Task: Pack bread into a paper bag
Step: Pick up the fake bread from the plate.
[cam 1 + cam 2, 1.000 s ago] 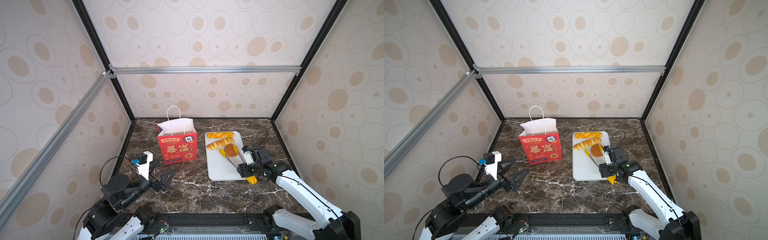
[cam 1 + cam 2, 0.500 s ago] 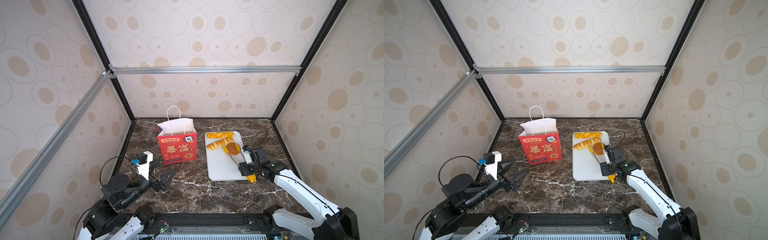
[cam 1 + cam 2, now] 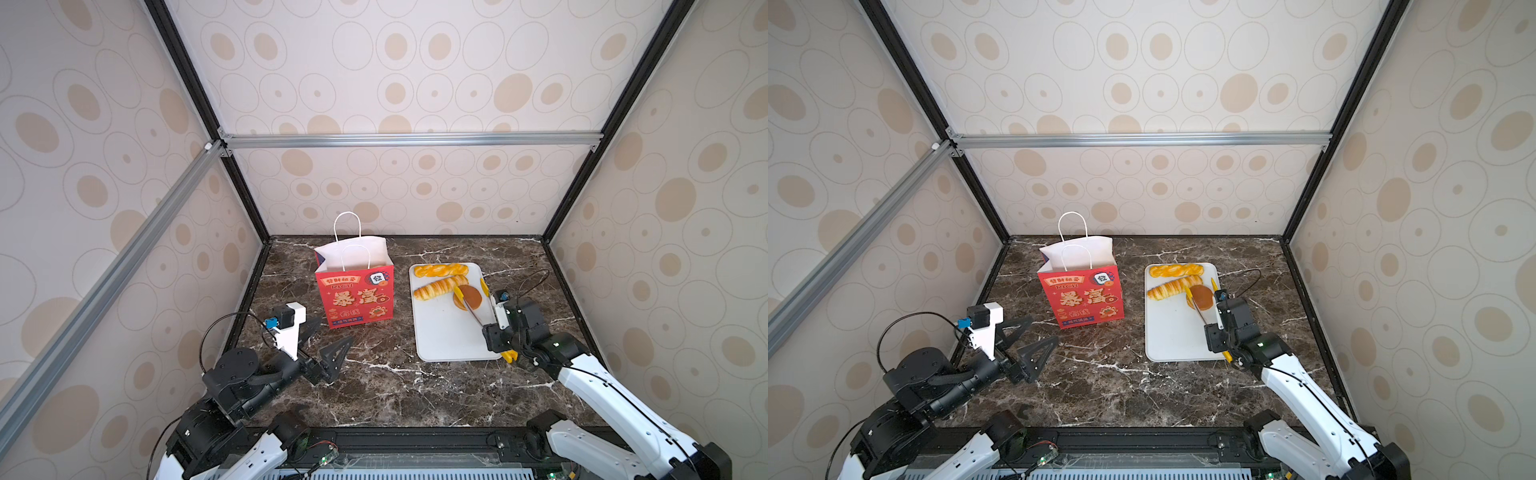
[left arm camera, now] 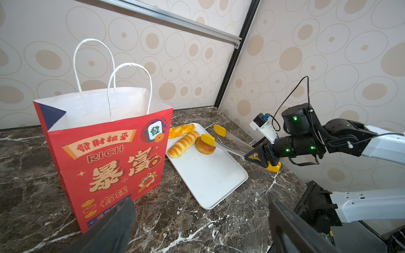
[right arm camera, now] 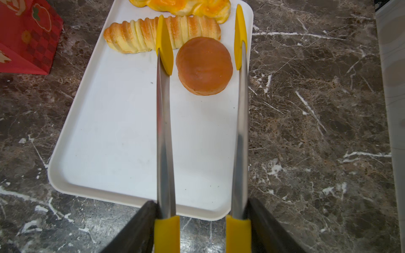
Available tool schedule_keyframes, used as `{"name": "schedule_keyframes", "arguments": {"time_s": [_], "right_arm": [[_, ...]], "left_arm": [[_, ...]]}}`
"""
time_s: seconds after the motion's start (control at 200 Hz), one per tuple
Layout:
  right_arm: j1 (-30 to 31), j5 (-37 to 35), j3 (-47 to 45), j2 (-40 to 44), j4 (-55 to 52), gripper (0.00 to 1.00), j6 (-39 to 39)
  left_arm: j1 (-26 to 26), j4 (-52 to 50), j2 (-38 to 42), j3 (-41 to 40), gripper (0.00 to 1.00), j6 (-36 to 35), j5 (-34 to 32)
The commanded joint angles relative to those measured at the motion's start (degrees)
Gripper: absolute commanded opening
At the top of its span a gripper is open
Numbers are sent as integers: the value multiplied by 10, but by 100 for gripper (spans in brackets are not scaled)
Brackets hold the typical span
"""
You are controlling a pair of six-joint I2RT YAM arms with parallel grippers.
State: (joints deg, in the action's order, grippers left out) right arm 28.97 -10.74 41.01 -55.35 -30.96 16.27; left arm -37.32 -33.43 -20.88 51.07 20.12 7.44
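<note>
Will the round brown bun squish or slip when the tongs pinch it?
The round brown bun looks soft and puffy, so it would probably squash a little. Its smooth round sides might slip between the yellow tips of the tongs. It sits flat on the white tray, so it likely won't roll.

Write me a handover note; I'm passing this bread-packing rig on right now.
Left gripper: open, empty, near the bag front, apart from it.
Right gripper: part open, holding the tongs. Their yellow tips sit on either side of the bun, not squeezing it.
Tray: holds the bun, a ridged stick and a twisted stick.
Bag: upright, mouth open, contents hidden.
Done: nothing confirmed packed.
Left: squeeze the bun, carry it to the bag, then probably both sticks.
</note>
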Motion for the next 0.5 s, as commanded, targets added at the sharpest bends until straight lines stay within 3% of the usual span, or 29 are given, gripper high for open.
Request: {"name": "schedule_keyframes", "arguments": {"time_s": [0.0, 0.325, 0.496], "right_arm": [[2, -8, -1, -28, 35, 68, 2], [1, -13, -10, -109, 61, 69, 11], [1, -16, -2, -131, 56, 64, 10]], "left_arm": [[5, 13, -5, 3, 99, 1, 5], [4, 14, -5, 4, 99, 0, 6], [4, 14, -5, 4, 99, -1, 6]]}}
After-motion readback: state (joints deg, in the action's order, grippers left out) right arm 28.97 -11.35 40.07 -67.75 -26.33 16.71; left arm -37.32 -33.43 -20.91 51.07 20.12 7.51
